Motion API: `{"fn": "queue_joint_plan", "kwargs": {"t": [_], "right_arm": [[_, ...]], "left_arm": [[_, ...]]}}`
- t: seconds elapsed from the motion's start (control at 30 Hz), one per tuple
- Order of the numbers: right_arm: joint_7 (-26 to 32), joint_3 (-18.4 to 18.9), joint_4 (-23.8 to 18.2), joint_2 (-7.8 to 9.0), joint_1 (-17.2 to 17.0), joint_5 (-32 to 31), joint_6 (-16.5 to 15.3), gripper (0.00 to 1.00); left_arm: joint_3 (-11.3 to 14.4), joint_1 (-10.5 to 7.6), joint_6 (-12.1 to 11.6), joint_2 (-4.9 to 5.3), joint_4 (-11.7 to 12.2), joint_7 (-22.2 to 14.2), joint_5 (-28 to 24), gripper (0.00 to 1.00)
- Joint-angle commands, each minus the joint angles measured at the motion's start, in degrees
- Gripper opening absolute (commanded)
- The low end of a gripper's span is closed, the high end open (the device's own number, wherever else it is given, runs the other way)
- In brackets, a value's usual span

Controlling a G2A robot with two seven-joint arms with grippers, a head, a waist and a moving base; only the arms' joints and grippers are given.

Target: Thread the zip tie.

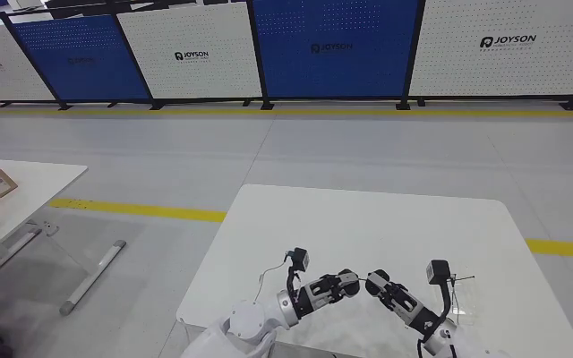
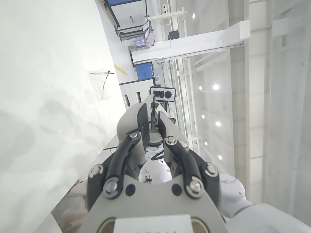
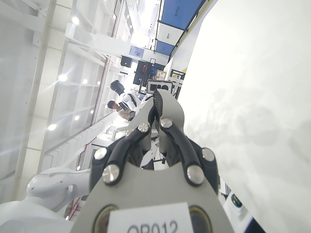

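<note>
At the near edge of the white table (image 1: 358,224), the left gripper (image 2: 154,106) and the right gripper (image 3: 155,99) met tip to tip, well above the surface. Much there was hard to make out. From above, the fingertips were too small to read. The ends of the zip tie (image 2: 139,128) were hidden among the fingers, so whether its tail had entered its head could not be told.

In the left wrist view a short black stretch of the tie crossed one finger pad and ran into the narrow gap between the left fingers, which were drawn close and appeared to pinch it.

The right gripper's fingers were pressed almost together, pad against pad. Whether anything thin sat between them could not be seen.

Well apart from both grippers, towards the right arm's side of the table, spare zip ties (image 1: 461,279) lay on a clear sheet (image 2: 96,88), one straight and one curved.
</note>
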Motion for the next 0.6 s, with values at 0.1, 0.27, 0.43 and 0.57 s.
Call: {"fn": "queue_joint_plan", "kwargs": {"t": [0.1, 0.27, 0.43, 0.57], "right_arm": [[0.0, 0.0, 0.0, 0.00, 0.0, 0.0, 0.0, 0.00], [0.0, 0.0, 0.0, 0.00, 0.0, 0.0, 0.0, 0.00], [-0.2, 0.0, -0.1, -0.17, 0.0, 0.3, 0.3, 0.41], [-0.1, 1.0, -0.2, -0.19, -0.2, 0.7, 0.7, 1.00]], "left_arm": [[0.2, -0.24, -0.1, -0.03, 0.4, 0.8, 0.5, 0.00], [0.5, -0.28, -0.4, -0.03, 0.4, 1.2, 1.3, 0.00], [0.6, -0.10, -0.4, 0.01, 0.0, 1.5, 1.4, 0.00], [0.2, 0.64, 0.1, 0.08, -0.8, 2.5, 0.2, 0.00]]}}
